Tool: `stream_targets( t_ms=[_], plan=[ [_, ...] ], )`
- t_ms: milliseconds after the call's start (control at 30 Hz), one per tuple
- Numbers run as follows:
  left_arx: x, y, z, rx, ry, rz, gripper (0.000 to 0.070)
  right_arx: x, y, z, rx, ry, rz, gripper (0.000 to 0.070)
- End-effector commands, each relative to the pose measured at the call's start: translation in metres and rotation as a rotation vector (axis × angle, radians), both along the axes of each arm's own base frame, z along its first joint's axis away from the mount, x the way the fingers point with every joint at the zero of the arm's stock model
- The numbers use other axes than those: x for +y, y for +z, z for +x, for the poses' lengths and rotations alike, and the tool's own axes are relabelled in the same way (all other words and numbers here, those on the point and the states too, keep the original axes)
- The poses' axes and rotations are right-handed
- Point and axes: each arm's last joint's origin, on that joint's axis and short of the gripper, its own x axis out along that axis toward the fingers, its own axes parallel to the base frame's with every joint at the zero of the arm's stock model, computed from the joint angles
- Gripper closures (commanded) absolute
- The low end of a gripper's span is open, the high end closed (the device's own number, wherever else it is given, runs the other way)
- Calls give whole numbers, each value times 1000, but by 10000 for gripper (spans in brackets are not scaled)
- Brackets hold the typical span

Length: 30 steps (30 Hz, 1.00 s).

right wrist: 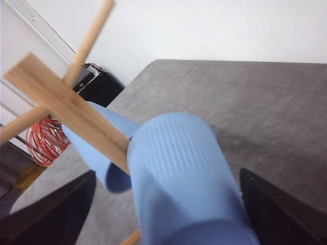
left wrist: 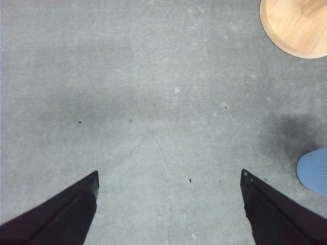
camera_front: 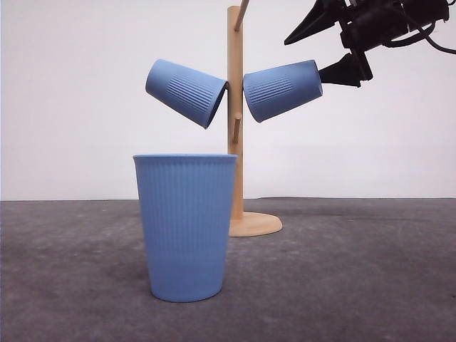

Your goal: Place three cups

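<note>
One light-blue ribbed cup [camera_front: 185, 228] stands upright on the grey mat at the front. Two more cups hang tilted on pegs of the wooden stand [camera_front: 235, 142]: one on its left side [camera_front: 187, 91], one on its right side [camera_front: 283, 89]. My right gripper [camera_front: 303, 57] is open at the base end of the right-hand cup, and in the right wrist view that cup [right wrist: 179, 173] lies between the spread fingers of the gripper [right wrist: 167, 172]. My left gripper [left wrist: 169, 173] is open over bare mat, holding nothing, with a cup's edge [left wrist: 314, 171] off to one side.
The stand's round wooden base [camera_front: 253, 224] rests on the mat behind the upright cup and shows again in the left wrist view [left wrist: 296, 25]. Another bare peg [right wrist: 89, 41] sticks out above the hung cups. A white wall stands behind the table.
</note>
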Motion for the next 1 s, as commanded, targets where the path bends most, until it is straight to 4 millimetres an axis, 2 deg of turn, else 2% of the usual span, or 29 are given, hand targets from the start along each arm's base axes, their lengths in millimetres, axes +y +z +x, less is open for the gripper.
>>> stream_targets(
  t_ms=[0,67,200,300,400,500,633,733,833,967],
  plan=[
    [-1,1,2,-6,-13,5,186,-4,4,2,-46,5,-15,78],
    [-1,1,2,-9,-14,5,186,-14,12,-4,-65,-15,-33,41],
    [-2,2,2,-11,-32,-16,186,-37,30,-27,-100,-75,-123,37],
    [-5,2,4,-6,-113,-108,186,-46,43,-54,-91,-121,-239,38],
    [-11,2,7,2,-230,-223,188,-46,51,-86,-53,-109,-354,40],
    [-17,-2,12,39,-284,-258,191,-34,56,-116,7,-34,-423,49],
    [-29,-11,22,100,-343,-249,191,-9,61,-152,28,61,-467,145],
    [-41,-20,32,149,-394,-241,191,7,59,-175,36,97,-476,158],
    [-55,-30,41,193,-442,-232,191,21,51,-194,56,135,-485,158],
    [-75,-41,52,215,-510,-224,191,35,26,-215,91,148,-516,158]
  ],
)
